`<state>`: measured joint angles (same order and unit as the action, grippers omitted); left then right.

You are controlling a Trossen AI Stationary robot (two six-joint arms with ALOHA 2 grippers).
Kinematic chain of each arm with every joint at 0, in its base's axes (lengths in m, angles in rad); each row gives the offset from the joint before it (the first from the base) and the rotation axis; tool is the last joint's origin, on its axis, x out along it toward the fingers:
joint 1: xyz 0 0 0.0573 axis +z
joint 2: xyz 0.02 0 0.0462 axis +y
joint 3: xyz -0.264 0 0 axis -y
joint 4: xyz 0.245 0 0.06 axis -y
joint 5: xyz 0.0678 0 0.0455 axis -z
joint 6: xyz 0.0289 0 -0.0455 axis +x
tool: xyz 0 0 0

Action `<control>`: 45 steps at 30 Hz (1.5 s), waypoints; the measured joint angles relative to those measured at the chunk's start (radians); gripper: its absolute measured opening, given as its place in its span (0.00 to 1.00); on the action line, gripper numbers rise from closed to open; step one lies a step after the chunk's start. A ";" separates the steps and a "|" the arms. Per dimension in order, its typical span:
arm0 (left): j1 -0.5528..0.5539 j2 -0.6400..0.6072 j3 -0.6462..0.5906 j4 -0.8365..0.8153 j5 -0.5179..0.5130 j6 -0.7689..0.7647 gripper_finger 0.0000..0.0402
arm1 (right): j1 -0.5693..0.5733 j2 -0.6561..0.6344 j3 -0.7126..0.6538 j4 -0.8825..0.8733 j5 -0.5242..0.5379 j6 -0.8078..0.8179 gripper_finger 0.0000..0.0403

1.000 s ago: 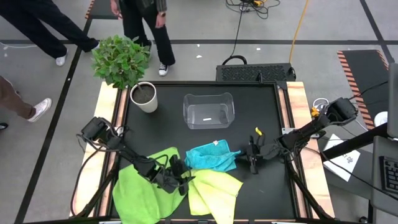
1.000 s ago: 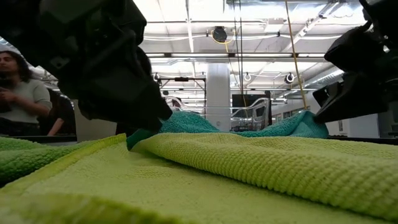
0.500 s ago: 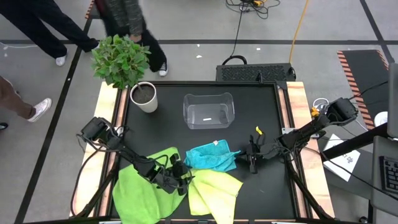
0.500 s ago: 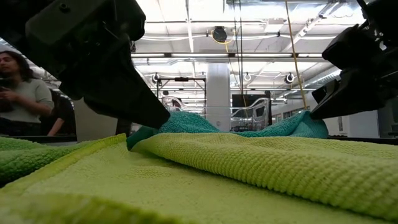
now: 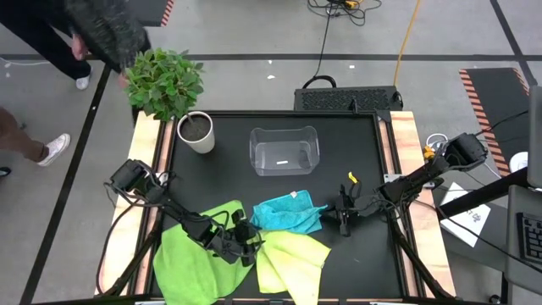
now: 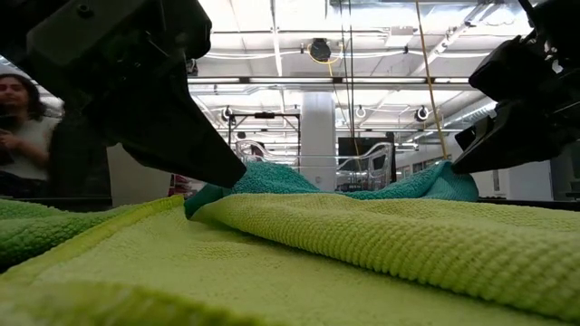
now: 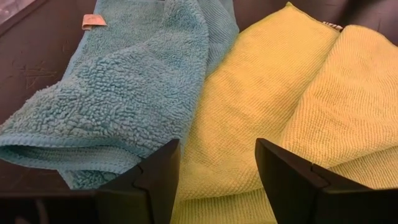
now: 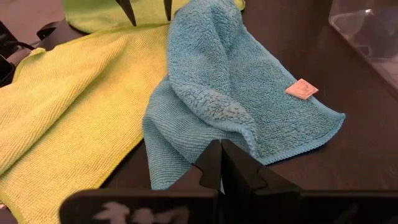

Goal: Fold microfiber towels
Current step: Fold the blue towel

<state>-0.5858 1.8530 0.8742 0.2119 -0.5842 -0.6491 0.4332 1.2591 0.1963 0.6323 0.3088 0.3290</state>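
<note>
The crumpled turquoise blue microfiber towel [image 5: 288, 212] lies in front of the clear plastic bin [image 5: 284, 151], between the grippers. The left gripper [image 5: 247, 239], open and empty, hovers where the towel overlaps the pale yellow-green towel [image 5: 295, 258]; a bright green towel [image 5: 190, 258] lies beyond. The right gripper [image 5: 344, 213] rests shut and empty beside the blue towel.

Three rumpled microfiber towels [image 5: 279, 229] lie overlapping at the table's near edge.

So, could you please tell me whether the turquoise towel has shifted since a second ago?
No. The turquoise towel lies just as before, below the clear bin.
</note>
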 joint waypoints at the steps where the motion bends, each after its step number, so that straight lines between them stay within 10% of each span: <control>1: 0.000 0.000 0.000 0.000 0.001 0.000 0.53 | 0.000 0.000 0.000 0.000 0.000 0.000 0.00; 45: 0.047 0.000 0.000 0.002 -0.117 0.128 0.53 | 0.000 0.000 0.000 -0.019 0.000 0.052 0.00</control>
<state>-0.5391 1.8530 0.8742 0.2134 -0.7012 -0.5214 0.4335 1.2587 0.1963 0.6138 0.3084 0.3813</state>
